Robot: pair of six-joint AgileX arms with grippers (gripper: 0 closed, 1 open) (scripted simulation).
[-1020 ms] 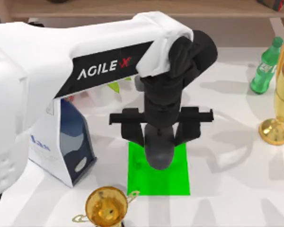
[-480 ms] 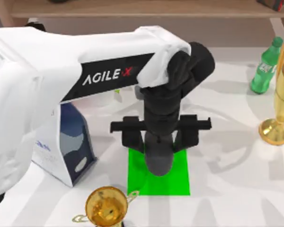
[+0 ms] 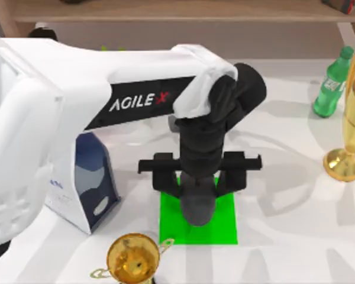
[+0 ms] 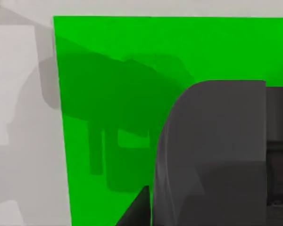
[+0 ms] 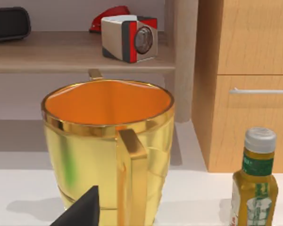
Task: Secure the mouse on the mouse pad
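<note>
At the near edge of the tabletop [image 3: 296, 236] stands a gold trophy [image 3: 133, 257]. Just beyond it lies the bright green mouse pad [image 3: 225, 228], flat on the white surface. The left gripper [image 3: 199, 207] hangs over the pad's middle, the dark grey mouse showing beneath it, between its fingers; I cannot tell how far its fingers are apart, nor whether they grip the mouse. In the left wrist view the pad [image 4: 113, 56] carries the gripper's shadow. Left of the pad stands a white and navy carton [image 3: 86, 183], its small print unreadable. The left arm's white link [image 3: 136, 89] reads "AGILE X". Far right stand a green bottle [image 3: 331, 83] and a tall gold cup [image 3: 350, 130]; the right wrist view looks at that cup [image 5: 108, 141].
</note>
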